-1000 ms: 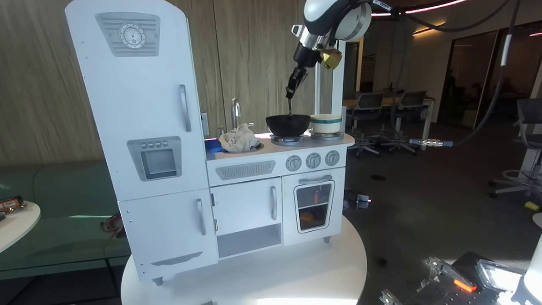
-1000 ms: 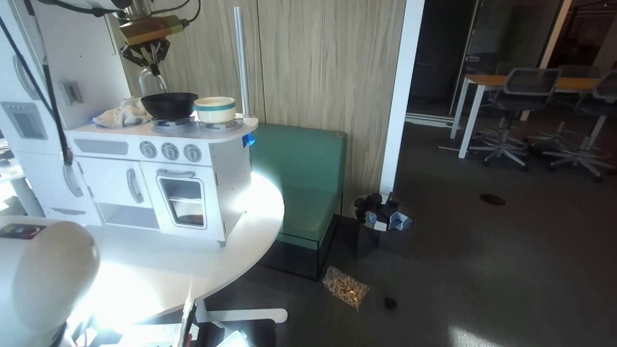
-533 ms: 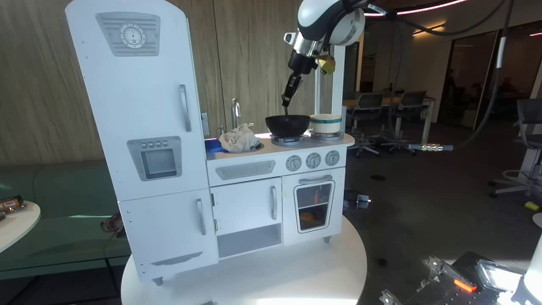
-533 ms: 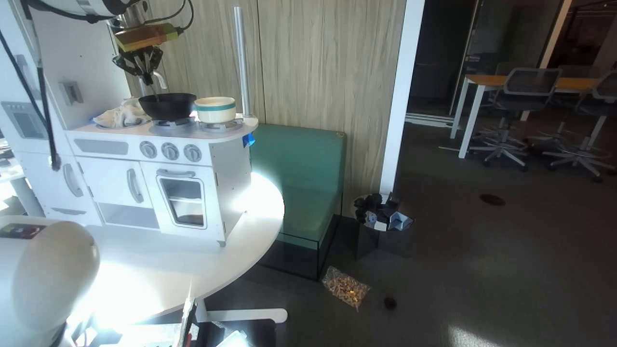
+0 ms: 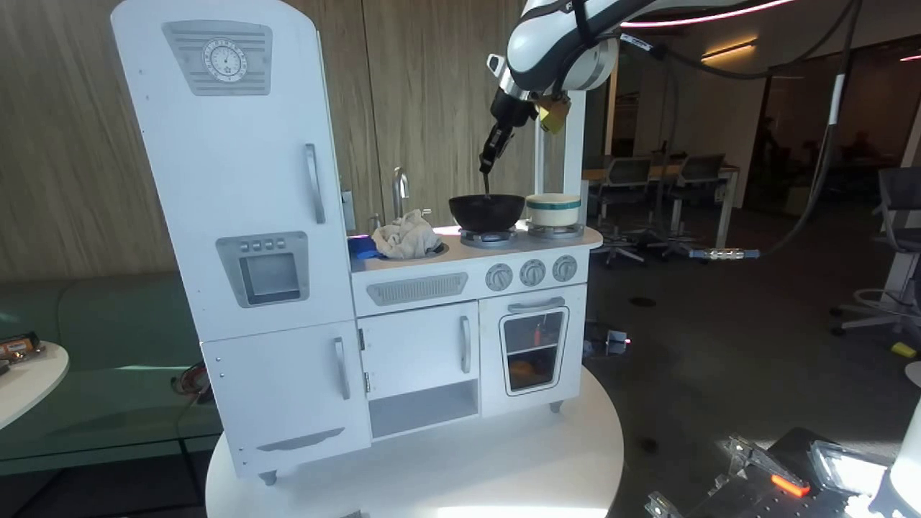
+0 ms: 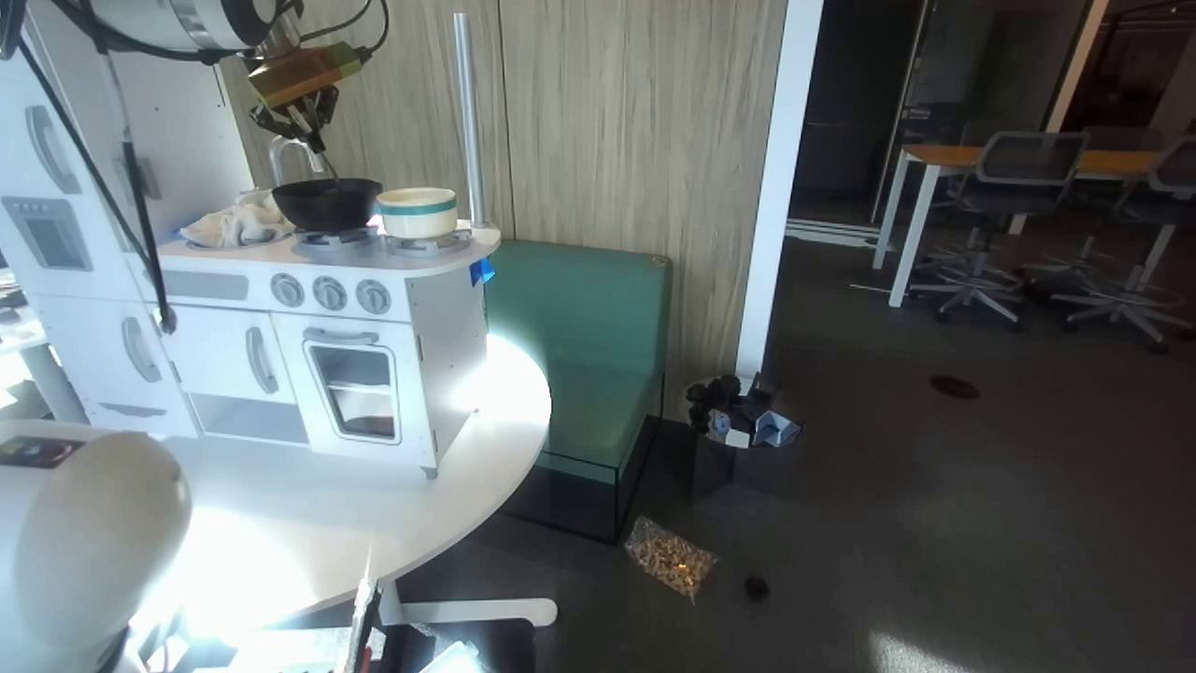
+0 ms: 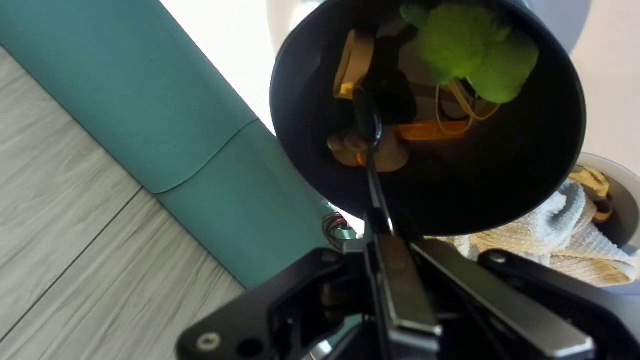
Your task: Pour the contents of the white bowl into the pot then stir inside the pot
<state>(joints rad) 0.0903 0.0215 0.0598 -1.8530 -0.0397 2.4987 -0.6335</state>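
Observation:
The dark pot (image 5: pixel 486 215) sits on a burner of the toy stove, also seen in an exterior view (image 6: pixel 325 207). My gripper (image 5: pixel 486 170) is above it, shut on a thin metal utensil (image 5: pixel 486 187) that slants down into the pot. In the wrist view the utensil (image 7: pixel 376 182) ends in a dark spoon-like head among the contents. Inside the pot (image 7: pixel 480 195) lie a fuzzy green piece (image 7: pixel 467 50), a tan piece (image 7: pixel 355 62), an orange piece (image 7: pixel 430 131) and a brownish lump (image 7: pixel 390 156). The white bowl (image 5: pixel 553 216) with a teal band stands beside the pot; its inside is hidden.
A crumpled cloth (image 5: pixel 406 236) lies in the sink on the other side of the pot. A faucet (image 5: pixel 400 191) stands behind it. The tall toy fridge (image 5: pixel 237 173) adjoins the counter. A metal post (image 6: pixel 469 121) rises at the stove's back corner.
The gripper and utensil swing to one side and down, then partly back and slightly up, with the utensil staying in the pot. The pot shifts very slightly. The white bowl stays still.

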